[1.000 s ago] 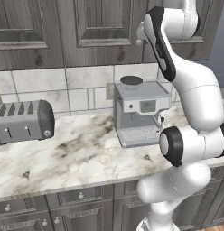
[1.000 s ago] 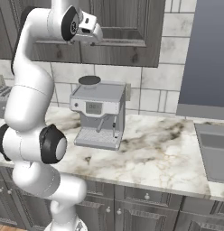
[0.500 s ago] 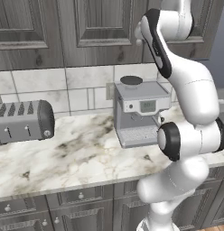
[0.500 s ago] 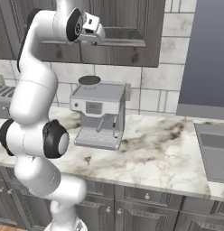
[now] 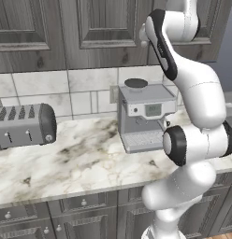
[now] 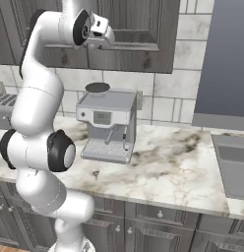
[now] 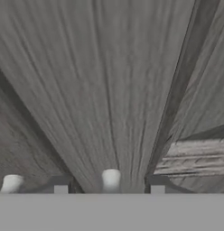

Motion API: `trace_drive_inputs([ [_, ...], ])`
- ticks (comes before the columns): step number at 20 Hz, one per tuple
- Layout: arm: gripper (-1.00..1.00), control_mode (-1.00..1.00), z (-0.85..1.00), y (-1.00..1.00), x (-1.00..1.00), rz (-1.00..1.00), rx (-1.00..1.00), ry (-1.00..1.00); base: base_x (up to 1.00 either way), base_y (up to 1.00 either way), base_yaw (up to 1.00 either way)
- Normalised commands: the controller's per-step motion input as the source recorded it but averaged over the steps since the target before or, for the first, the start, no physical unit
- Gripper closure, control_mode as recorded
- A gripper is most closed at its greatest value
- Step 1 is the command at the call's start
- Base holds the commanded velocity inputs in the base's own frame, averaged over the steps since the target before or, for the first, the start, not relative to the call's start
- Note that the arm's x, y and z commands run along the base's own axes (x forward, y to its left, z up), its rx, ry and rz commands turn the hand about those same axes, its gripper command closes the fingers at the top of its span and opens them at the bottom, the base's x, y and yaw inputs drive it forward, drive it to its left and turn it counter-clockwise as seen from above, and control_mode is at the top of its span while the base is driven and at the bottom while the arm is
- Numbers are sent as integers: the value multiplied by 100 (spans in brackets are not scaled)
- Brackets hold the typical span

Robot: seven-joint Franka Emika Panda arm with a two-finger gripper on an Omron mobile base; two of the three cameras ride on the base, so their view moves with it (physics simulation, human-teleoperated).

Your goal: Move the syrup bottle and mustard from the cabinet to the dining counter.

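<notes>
Toaster (image 5: 24,125) sitting left on marble counter (image 5: 76,163), coffee machine (image 5: 143,114) right of it. Cabinet (image 5: 101,32) hanging above, doors looking closed; stiff panel, likely best pulled by small knob (image 7: 110,179). Gripper (image 7: 108,186) pressing close at door bottom, around knob; whether clamping, cannot tell. Bottles presumably behind doors.

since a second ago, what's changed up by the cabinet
The arm has shifted a little: its elbow joint sits higher and farther left in the left base view, while the hand stays pressed up at the cabinet door. In the hand view a round silver knob sits between the gripper fingers. The doors stay shut; toaster and coffee machine are unmoved.
</notes>
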Motion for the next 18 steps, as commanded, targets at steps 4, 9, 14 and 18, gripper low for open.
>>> trace_drive_inputs([
  [4, 100, -100, -23, 0, -1, 0, 0, -8, 0, 0, 0],
  [9, 100, -100, -23, -4, -38, 0, 0, -12, 0, 0, 0],
  [14, 100, -100, -11, -40, -93, -1, 0, -8, 0, 0, 0],
  [18, 100, -100, -1, -76, -98, -3, 0, 0, 0, 0, 0],
])
